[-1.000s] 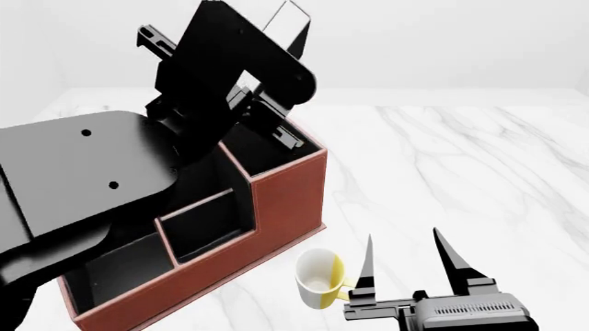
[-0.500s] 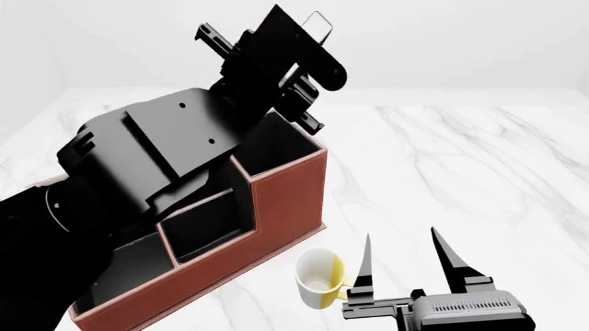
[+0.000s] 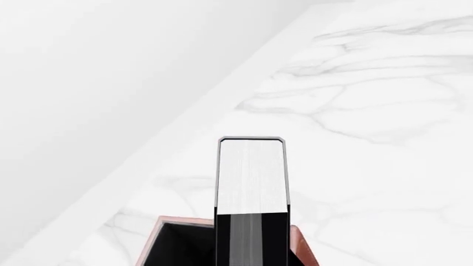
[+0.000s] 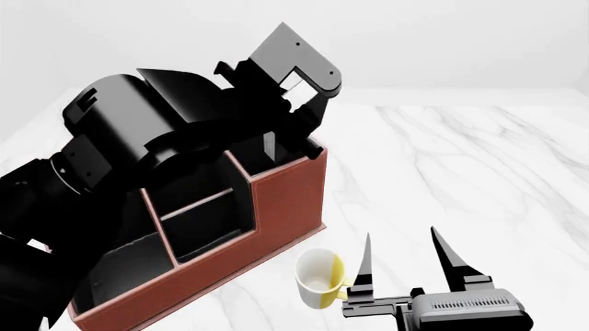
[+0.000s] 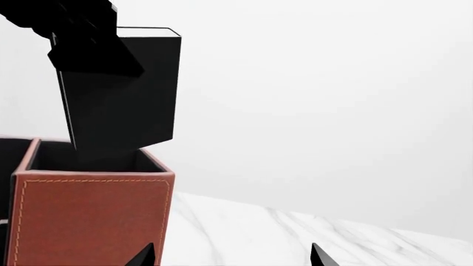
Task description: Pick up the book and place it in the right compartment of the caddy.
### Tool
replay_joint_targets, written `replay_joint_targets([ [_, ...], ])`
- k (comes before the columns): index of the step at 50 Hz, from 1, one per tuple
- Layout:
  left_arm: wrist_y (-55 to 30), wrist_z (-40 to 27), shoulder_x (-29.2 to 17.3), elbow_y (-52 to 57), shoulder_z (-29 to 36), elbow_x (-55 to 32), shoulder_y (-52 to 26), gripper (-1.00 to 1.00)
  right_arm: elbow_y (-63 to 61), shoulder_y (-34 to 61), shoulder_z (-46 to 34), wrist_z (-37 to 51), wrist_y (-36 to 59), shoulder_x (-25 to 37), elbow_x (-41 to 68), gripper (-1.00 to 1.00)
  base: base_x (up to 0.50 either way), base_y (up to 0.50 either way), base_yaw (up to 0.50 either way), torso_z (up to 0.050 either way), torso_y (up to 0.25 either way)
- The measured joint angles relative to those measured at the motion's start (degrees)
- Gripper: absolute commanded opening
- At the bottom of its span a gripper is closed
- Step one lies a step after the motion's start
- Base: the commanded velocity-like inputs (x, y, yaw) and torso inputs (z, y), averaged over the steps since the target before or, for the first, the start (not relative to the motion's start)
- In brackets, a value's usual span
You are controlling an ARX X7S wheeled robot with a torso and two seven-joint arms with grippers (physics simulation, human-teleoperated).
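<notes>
My left gripper point(image 4: 287, 103) is shut on the black book, whose white page edges point(image 3: 251, 174) face the left wrist camera. The right wrist view shows the book point(image 5: 122, 94) nearly upright, slightly tilted. Its lower end is at the mouth of the right compartment point(image 5: 92, 221), just above the rim. The reddish-brown caddy point(image 4: 287, 200) stands at the left, and the compartment's rim point(image 3: 183, 220) lies under the book. In the head view my arm hides most of the book. My right gripper point(image 4: 402, 258) is open and empty, low at the front, with its fingertips point(image 5: 319, 256) apart.
A yellow and white mug point(image 4: 319, 278) stands on the marble table point(image 4: 460, 179) between the caddy's front corner and my right gripper. My bulky left arm point(image 4: 120, 158) covers part of the caddy's left side. A pale wall lies behind.
My left arm has swung down and brought the book from high above the caddy to the mouth of the right compartment. The right gripper and mug have not moved.
</notes>
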Motion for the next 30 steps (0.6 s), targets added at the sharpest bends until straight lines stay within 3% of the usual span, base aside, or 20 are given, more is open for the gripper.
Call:
replay_joint_targets([
  [30, 2.25, -1.66, 0.58, -6.67, 3.41, 5.57, -1.50, -1.00, 0.18, 0.26, -0.57, 0.63, 0.15, 0.57, 0.14, 1.00, 0.00, 0.00, 0.00, 0.000, 0.002],
])
